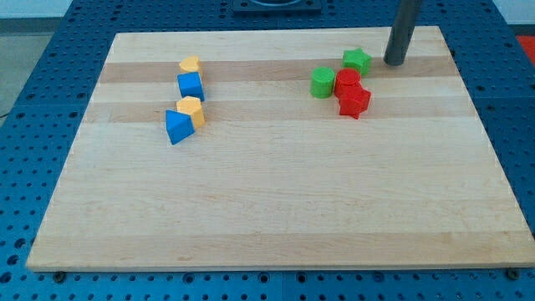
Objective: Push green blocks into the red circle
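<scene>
A green star block [357,59] lies near the view's top right. A green cylinder block [323,82] sits just below and left of it. A red cylinder block [348,82] touches the green cylinder's right side, and a red star block [354,101] sits just below that. My tip [394,62] rests on the board just right of the green star, a small gap apart.
On the view's left are a yellow heart block [190,64], a blue cube [191,85], a yellow hexagon block [191,109] and a blue triangular block [178,126], on the wooden board [276,201]. A blue perforated table surrounds the board.
</scene>
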Robot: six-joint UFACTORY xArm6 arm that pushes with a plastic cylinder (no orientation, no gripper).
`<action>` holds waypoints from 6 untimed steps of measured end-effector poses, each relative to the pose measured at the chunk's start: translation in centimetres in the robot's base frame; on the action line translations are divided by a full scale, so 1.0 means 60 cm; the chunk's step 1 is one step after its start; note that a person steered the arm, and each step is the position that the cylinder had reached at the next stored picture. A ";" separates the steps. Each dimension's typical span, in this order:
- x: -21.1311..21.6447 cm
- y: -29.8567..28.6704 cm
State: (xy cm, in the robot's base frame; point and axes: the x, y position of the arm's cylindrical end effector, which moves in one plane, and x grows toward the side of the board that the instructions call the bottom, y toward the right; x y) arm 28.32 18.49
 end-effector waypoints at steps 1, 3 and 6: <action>0.000 -0.051; 0.000 -0.091; -0.100 -0.166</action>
